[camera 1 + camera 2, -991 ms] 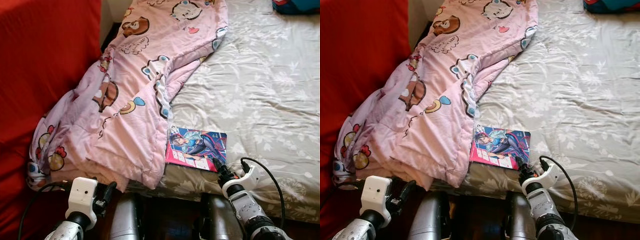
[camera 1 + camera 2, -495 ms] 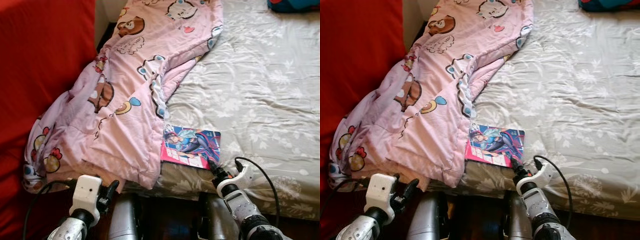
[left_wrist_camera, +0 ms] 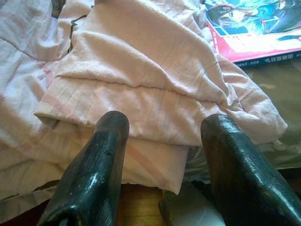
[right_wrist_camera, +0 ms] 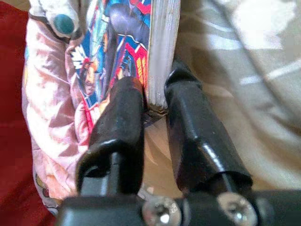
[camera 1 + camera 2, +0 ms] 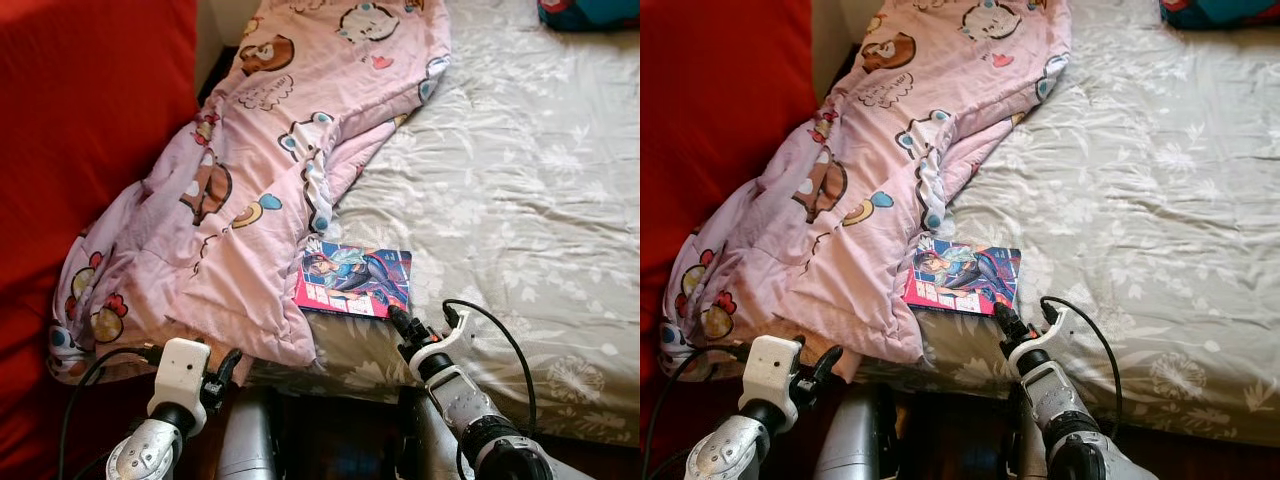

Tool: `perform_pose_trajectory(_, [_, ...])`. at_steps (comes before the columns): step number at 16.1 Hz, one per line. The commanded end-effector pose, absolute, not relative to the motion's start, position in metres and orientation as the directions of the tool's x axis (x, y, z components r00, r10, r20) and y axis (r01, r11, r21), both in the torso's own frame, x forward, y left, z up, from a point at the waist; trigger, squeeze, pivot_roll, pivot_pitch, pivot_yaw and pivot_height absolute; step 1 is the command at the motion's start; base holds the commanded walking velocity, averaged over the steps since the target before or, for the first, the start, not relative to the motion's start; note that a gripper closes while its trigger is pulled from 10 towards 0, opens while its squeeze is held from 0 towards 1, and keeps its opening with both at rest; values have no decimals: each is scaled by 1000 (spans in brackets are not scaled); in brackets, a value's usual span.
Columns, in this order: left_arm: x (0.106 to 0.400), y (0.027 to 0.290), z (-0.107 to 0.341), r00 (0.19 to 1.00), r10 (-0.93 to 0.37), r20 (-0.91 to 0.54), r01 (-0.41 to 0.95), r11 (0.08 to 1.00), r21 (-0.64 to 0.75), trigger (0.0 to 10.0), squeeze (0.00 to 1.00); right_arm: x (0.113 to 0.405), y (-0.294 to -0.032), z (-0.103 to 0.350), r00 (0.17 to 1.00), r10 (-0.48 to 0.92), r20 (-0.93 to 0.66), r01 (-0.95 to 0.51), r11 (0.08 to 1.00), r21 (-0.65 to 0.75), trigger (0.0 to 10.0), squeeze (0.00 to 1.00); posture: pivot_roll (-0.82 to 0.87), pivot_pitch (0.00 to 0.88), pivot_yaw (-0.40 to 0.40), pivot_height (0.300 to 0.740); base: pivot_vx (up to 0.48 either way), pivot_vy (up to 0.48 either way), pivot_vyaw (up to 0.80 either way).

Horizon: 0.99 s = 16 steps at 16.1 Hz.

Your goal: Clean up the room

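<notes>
With my right end effector (image 5: 397,319) clamped on the near corner of the glossy comic-cover book (image 5: 354,279), I'd lift slowly, keeping it level; my left end effector (image 3: 162,155) hangs open.

Pink quilt (image 5: 270,170): soft matt cloth w/ printed cartoon bears, padded, stitched edge; pale fleecy underside in left wrist view. Bed sheet (image 5: 520,180): thin grey cloth, creased, matt, white leaf print. Book (image 5: 355,281): glossy printed cover, paper page block. Right gripper (image 4: 155,101) fingers: black, shiny, wrinkled, rubber-like coating prob. Left gripper (image 3: 162,160) fingers: same finish. Red surface (image 5: 80,120): matt cloth. Arms: silver metal, white plastic housings
</notes>
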State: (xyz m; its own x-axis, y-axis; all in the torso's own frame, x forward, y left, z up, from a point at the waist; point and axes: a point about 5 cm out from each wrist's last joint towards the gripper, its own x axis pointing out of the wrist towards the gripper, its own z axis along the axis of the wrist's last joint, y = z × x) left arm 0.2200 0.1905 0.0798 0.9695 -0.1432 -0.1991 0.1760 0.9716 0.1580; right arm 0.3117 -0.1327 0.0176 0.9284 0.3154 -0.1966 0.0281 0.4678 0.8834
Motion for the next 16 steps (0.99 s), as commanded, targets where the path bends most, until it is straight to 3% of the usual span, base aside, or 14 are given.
perform_pose_trajectory(1, [220,193,73,967,-130,-220,170,969,177,10000,0,312,-124,19,922,344,-180,-5,475,880,0,0,244,150,68,587,0,0,0])
perform_pose_trajectory(4, [227,193,72,970,-127,-209,166,970,180,10000,0,315,-133,24,940,316,-132,-37,476,879,0,0,233,136,67,587,0,0,0])
perform_pose_trajectory(9, [246,195,62,980,-70,-187,93,988,120,10000,0,324,-168,49,998,70,10,-55,674,736,0,0,162,40,33,587,0,0,0])
perform_pose_trajectory(12, [259,198,53,981,-18,-193,29,998,53,10000,0,313,-158,66,988,93,126,-153,760,632,0,0,107,0,22,587,0,0,0])
perform_pose_trajectory(13, [260,199,46,978,-1,-210,7,1000,30,10000,0,307,-157,65,987,112,115,-158,811,564,10000,0,90,0,20,587,0,0,0])
perform_pose_trajectory(14, [260,200,36,970,20,-240,-18,1000,10,10000,0,301,-160,65,989,105,103,-141,874,465,10000,0,70,0,17,587,0,0,0])
perform_pose_trajectory(16, [258,203,21,957,46,-287,-40,999,25,10000,0,294,-166,67,993,47,113,-93,889,449,10000,0,47,0,9,587,0,0,0])
